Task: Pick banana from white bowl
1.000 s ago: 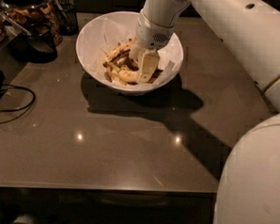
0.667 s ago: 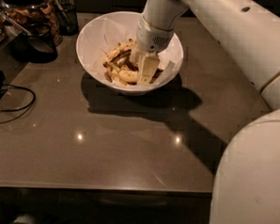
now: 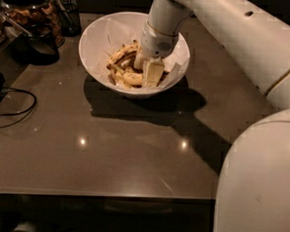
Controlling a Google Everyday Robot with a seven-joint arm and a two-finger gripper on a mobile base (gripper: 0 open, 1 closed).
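Note:
The white bowl (image 3: pixel 97 47) stands at the back middle of the dark table, lined with crumpled white paper. Inside it lie dark-edged banana peel strips (image 3: pixel 120 55) and a plump yellow banana (image 3: pixel 132 79) near the front wall. My gripper (image 3: pixel 149 72) reaches down into the bowl from the upper right, its tip just right of the banana and close against it. The arm's white wrist (image 3: pixel 162 26) hides the back right of the bowl's inside.
A dark glass jar (image 3: pixel 31 9) with snacks and a black cup (image 3: pixel 67 9) stand at the back left. A black cable (image 3: pixel 14 108) loops at the left edge. The table's front edge (image 3: pixel 102 196) runs across below. My white body (image 3: pixel 258 192) fills the lower right.
The gripper has sunk a little lower into the bowl beside the banana. The bowl and its contents have not moved.

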